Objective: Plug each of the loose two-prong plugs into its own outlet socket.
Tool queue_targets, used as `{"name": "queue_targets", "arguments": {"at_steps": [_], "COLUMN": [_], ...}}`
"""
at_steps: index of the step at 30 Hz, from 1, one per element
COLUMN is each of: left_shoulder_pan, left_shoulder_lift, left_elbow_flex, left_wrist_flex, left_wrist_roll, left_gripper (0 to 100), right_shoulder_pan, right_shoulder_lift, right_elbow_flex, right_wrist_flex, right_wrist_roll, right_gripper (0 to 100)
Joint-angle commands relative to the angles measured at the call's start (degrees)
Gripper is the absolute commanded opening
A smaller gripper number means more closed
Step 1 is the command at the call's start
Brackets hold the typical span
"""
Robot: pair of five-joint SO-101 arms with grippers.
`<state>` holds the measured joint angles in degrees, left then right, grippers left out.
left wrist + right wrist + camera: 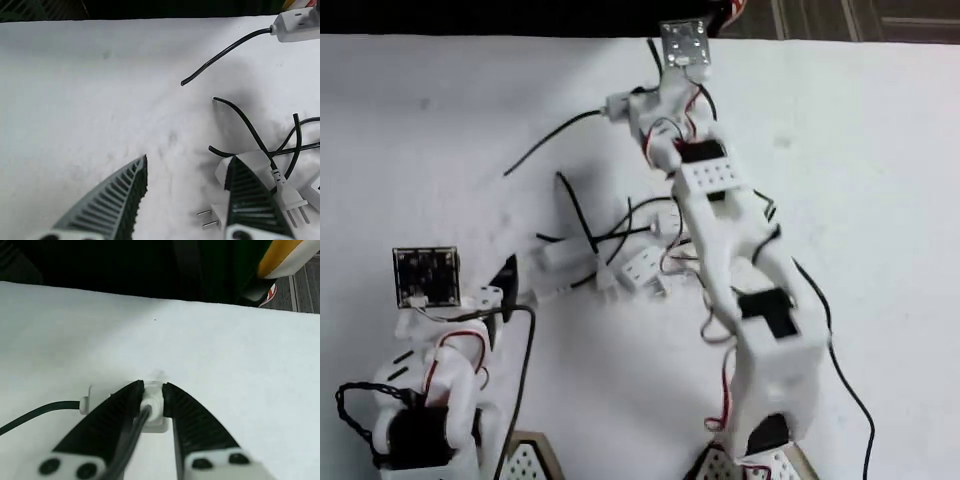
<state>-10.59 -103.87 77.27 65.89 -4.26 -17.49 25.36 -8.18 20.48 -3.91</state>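
Note:
My right gripper (152, 388) is shut on a white two-prong plug (149, 403), whose black cord runs back between the fingers. The plug sits against a white outlet socket (156, 424) that trails its own black cable (35, 415). From above, this gripper (642, 100) and socket (618, 105) are at the far middle of the table. My left gripper (190, 160) stands open, low over the cloth, with nothing between its fingers. Just beside one finger lie a loose plug (214, 216) with bare prongs and a second plug (289, 198). The left gripper (506, 272) sits left of the pile.
A tangle of black cords (585, 225) and white socket blocks (642, 268) lies mid-table between the arms. The right arm's long white links (720, 240) pass over the pile's right side. The table's far edge (470, 36) borders a dark floor. Bare cloth (410, 140) stretches at far left.

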Motion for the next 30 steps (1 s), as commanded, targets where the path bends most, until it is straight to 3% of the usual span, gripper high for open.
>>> {"name": "queue_targets", "arguments": {"at_steps": [1, 4, 11, 19, 22, 26, 30], "left_shoulder_pan": [-0.57, -0.31, -0.31, -0.48, -0.48, -0.57, -0.57], "left_shoulder_lift": [0.13, 0.13, 0.13, 0.13, 0.13, 0.13, 0.13], "left_elbow_flex": [0.09, 0.26, 0.88, 0.97, 1.49, 2.81, 2.81], "left_wrist_flex": [-1.32, -1.23, -1.41, -1.41, -2.64, -4.75, -4.92], "left_wrist_roll": [0.44, 0.44, 0.44, 0.44, 0.44, 0.44, 0.44], "left_gripper": [26, 26, 26, 26, 26, 26, 26], "right_shoulder_pan": [1.45, 1.27, 1.10, 0.75, 0.13, -0.31, 0.66], "right_shoulder_lift": [6.64, 12.18, 14.73, 10.07, 9.80, 9.71, 8.92], "right_elbow_flex": [-10.37, -16.53, -32.44, -46.42, -47.56, -47.74, -44.48], "right_wrist_flex": [0.40, 7.34, 28.35, 58.51, 67.82, 76.97, 78.11], "right_wrist_roll": [-0.62, -0.70, -3.96, -3.25, 2.55, 7.30, 12.40], "right_gripper": [1.8, 6.0, 28.9, 29.0, 29.0, 29.0, 26.0]}}
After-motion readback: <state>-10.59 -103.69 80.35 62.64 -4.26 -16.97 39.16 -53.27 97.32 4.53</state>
